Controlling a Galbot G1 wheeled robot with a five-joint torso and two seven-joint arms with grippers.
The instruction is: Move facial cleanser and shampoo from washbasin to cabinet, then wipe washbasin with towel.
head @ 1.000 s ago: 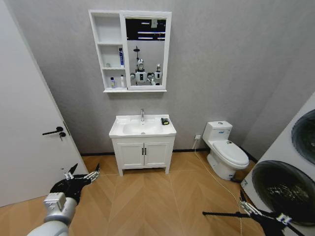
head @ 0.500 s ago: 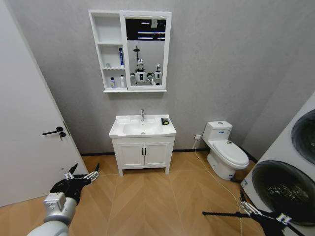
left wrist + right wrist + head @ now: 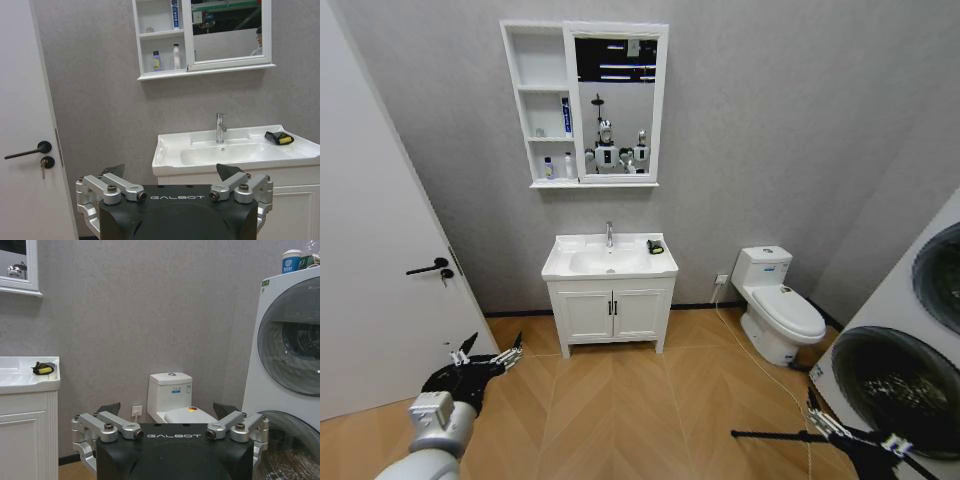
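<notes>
**Currently parked well back from washbasin, both claws spread wide and empty**

Left gripper [image 3: 488, 357] low over the wood floor beside the door [image 3: 370, 260], fingers splayed wide, holding nothing. Same seen from left wrist: left gripper [image 3: 170, 172] wide, both fingertips apart with clear gap between.

Right gripper [image 3: 820, 420] low by the washing machine [image 3: 910, 340], also wide and empty. Confirmed from right wrist: right gripper [image 3: 167, 409] with fingers spread.

Washbasin [image 3: 610, 260] well ahead of both claws, up and to the right of the left one, up and to the left of the right one. From left wrist, washbasin [image 3: 235, 150] straight ahead, just above the claw's fingertips in frame, far off. Chrome tap [image 3: 609, 234] at its back rim.

Towel [image 3: 655, 246] lying on the back right corner of the basin rim, well apart from either claw. Towel [image 3: 279, 138] black with yellow-green edge; also towel [image 3: 43, 368] seen ahead of right claw.

Cabinet [image 3: 584, 105] on wall above the basin, far above and ahead of both claws. Blue tube [image 3: 566, 115] on middle shelf; two small bottles [image 3: 166, 58] on bottom shelf. Cannot tell which is cleanser or shampoo.

Toilet [image 3: 778, 305] ahead of the right claw.
</notes>
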